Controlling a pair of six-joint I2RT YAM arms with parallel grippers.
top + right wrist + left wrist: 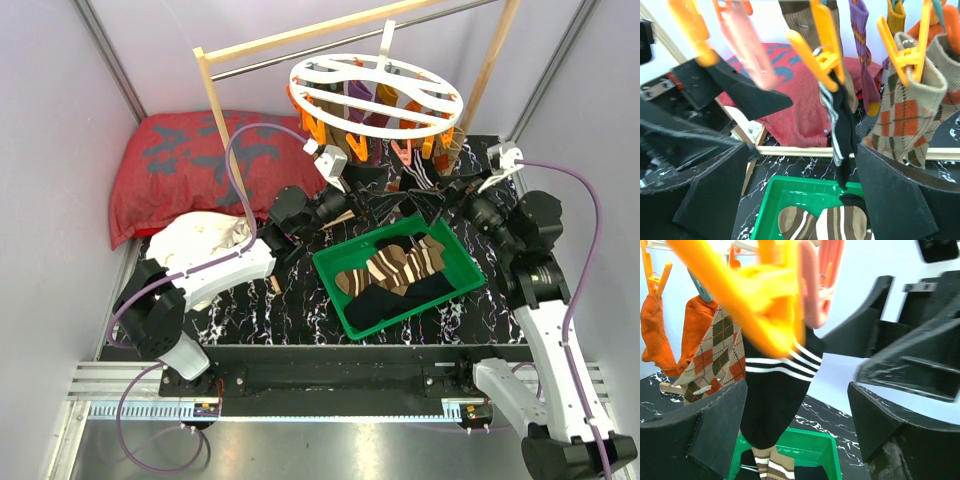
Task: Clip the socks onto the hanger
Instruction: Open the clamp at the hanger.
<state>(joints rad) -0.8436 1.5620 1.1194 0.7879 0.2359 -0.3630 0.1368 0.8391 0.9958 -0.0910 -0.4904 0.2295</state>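
The white ring hanger [375,95] hangs from the rod, with several socks on its orange clips. A black sock with white stripes [775,395] hangs from an orange clip [755,300]; it also shows in the right wrist view [842,135]. My left gripper [795,425] is open, with the sock hanging between its fingers close to the left one. My right gripper [800,190] is open and empty, facing the same sock. In the top view the left gripper [352,210] and right gripper [440,205] meet under the hanger. Brown-and-cream striped socks [400,265] lie in the green tray.
The green tray [340,290] sits below the hanger. An argyle sock [905,120], a purple sock [862,60] and orange socks [655,335] hang nearby. The wooden frame [215,110], red pillow [190,160] and white cloth [205,235] are at back left.
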